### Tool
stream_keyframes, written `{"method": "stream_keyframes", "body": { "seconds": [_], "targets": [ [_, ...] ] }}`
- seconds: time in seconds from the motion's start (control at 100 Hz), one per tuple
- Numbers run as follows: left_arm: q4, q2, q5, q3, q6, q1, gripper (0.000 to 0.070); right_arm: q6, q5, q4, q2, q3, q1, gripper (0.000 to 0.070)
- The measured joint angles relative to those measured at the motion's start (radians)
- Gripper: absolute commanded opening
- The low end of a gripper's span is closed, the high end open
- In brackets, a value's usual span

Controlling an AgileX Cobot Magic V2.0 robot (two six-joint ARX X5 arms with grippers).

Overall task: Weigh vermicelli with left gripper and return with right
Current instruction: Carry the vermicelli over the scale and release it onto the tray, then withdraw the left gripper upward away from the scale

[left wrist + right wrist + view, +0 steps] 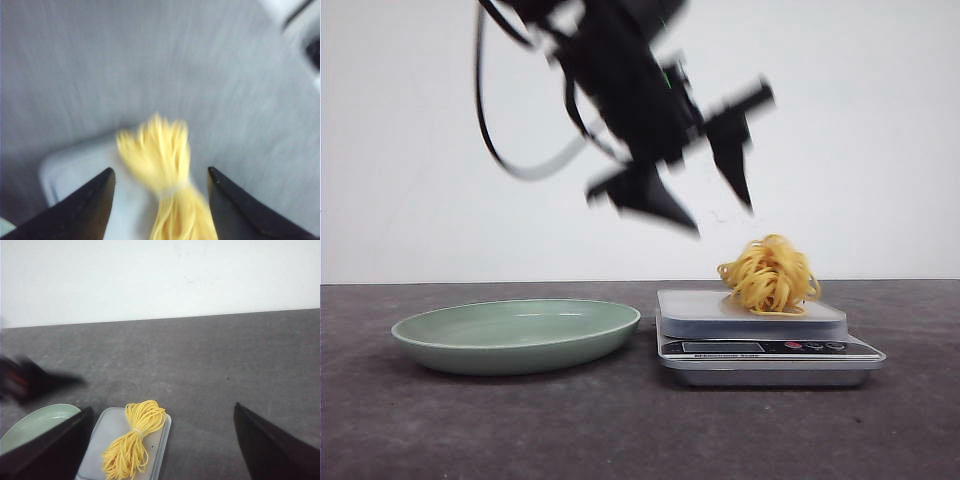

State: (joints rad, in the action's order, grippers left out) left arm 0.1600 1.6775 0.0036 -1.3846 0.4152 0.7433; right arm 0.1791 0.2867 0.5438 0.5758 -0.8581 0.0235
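Note:
The vermicelli (770,275), a tied bundle of yellow strands, lies on the right part of the kitchen scale's platform (700,305). My left gripper (720,215) hangs blurred in the air just above and left of it, open, with nothing between its fingers. In the left wrist view the vermicelli (160,150) sits below the open left gripper (160,171), apart from both fingers. My right gripper (162,407) is open and empty, farther off, and looks at the vermicelli (134,437) on the scale (107,432). The right gripper is out of the front view.
A shallow green plate (515,335) stands empty on the dark table to the left of the scale; its rim (35,422) also shows in the right wrist view. The scale's display and buttons (760,347) face the front. A white wall stands behind the table.

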Motion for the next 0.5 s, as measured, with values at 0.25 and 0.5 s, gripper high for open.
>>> {"method": "stream_keyframes", "body": {
  "seconds": [0.25, 0.5],
  "targets": [
    [0.114, -0.392, -0.145, -0.007, -0.204, -0.006, 0.0355, 0.0, 0.0, -0.002, 0.0, 0.0, 0.0, 0.0551],
    [0.332, -0.787, -0.313, -0.007, -0.278, 0.009, 0.0356, 0.0, 0.025, -0.004, 0.0, 0.0, 0.0, 0.055]
  ]
}}
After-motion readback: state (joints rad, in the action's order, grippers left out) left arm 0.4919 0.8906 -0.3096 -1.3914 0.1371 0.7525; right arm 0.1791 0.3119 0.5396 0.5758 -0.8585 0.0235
